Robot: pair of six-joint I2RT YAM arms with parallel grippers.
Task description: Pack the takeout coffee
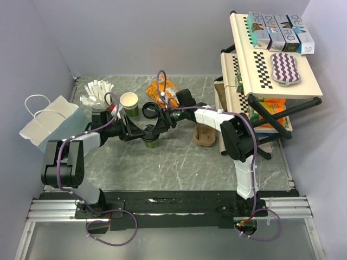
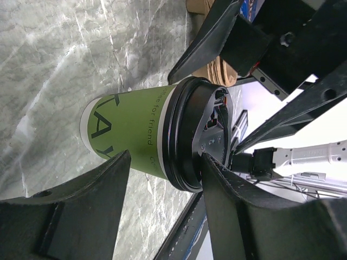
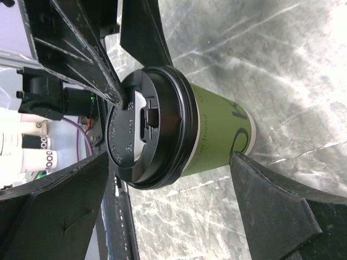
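The takeout coffee, a green-banded paper cup with a black lid, stands on the marble table between both arms. It also shows in the left wrist view and the right wrist view. My left gripper is at its left, jaws apart. One fingertip is at the lid and the other sits beside the cup's wall. My right gripper is at its right, wide open. Its fingers span the cup from lid to base without touching it.
A lidless white-and-green cup, a loose black lid and a grey cup of white sticks stand behind. A white paper bag is far left, a cardboard cup carrier right of centre, a rack of boxes far right.
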